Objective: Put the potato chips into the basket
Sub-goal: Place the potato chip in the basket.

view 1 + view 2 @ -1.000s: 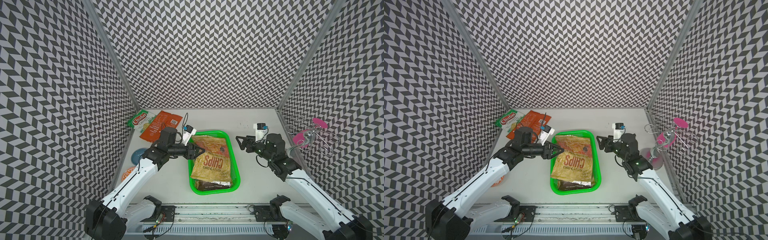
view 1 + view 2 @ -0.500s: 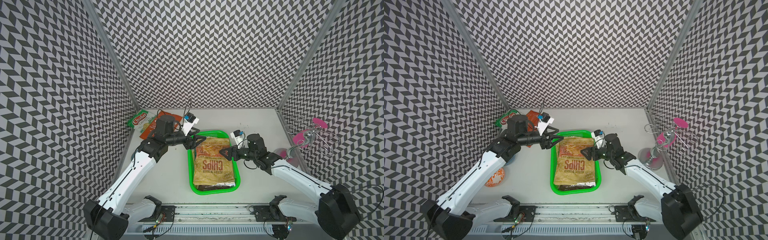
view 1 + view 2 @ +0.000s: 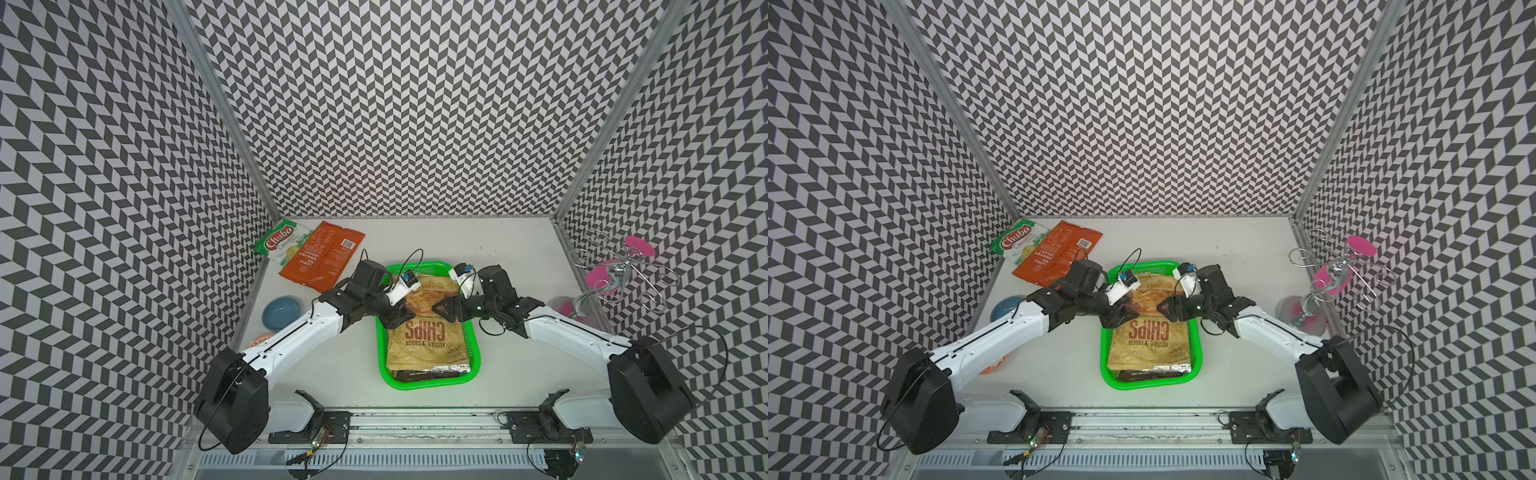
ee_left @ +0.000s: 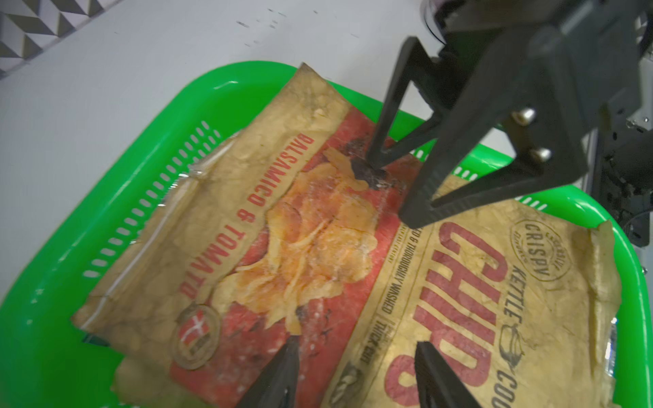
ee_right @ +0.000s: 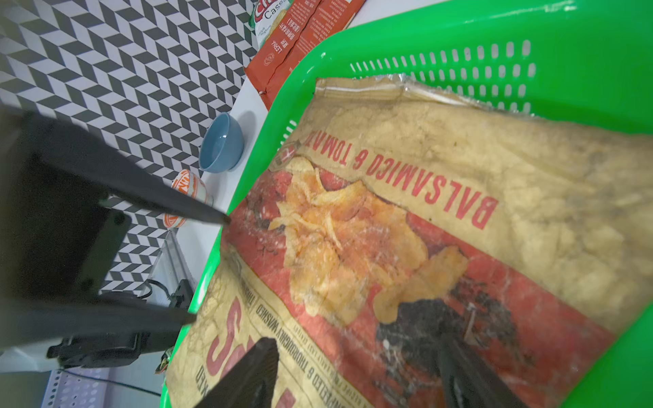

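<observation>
The green basket (image 3: 432, 383) (image 3: 1144, 383) stands mid-table, with a tan "CHIPS" bag (image 3: 428, 340) (image 4: 494, 282) (image 5: 459, 159) lying flat on top inside it. A dark bag's edge (image 3: 428, 374) shows beneath at the near end. My left gripper (image 3: 401, 318) (image 4: 357, 342) is open, its tips spread low over the bag's left side. From the right, my right gripper (image 3: 442, 309) (image 5: 357, 344) faces it, also open, with its tips at the bag's face. An orange bag (image 3: 324, 259) and a green-white "Chuba" bag (image 3: 282, 245) lie on the table at the back left.
A blue bowl (image 3: 281, 311) and an orange-white cup (image 3: 259, 340) sit by the left wall, partly behind my left arm. A chrome stand with pink parts (image 3: 615, 274) stands at the right wall. Patterned walls close in three sides.
My right arm has swung in from the right to the basket. My left gripper came down lower over the basket. My right jaws narrowed a little, and the tan bag now lies flatter.
</observation>
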Motion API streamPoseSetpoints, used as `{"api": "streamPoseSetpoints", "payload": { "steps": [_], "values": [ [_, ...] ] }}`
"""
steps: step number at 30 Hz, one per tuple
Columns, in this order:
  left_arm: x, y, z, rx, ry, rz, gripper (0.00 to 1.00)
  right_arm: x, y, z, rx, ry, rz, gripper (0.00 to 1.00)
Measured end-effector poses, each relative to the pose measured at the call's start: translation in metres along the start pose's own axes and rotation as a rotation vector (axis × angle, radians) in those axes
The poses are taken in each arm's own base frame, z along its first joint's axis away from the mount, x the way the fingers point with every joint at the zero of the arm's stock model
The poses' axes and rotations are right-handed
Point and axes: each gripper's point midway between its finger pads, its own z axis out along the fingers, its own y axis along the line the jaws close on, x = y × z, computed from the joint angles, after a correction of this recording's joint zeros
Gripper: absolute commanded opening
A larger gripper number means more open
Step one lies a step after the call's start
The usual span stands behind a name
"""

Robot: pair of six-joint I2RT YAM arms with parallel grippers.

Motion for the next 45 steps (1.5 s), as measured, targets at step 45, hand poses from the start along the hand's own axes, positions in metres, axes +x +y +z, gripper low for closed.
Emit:
{"api": "streamPoseSetpoints", "payload": {
  "steps": [45],
  "values": [
    [0.082, 0.270, -0.048, -0.719, 0.306, -0.316, 0.72, -0.082, 0.026, -0.067, 0.118, -0.372, -0.154, 0.85]
  ]
}}
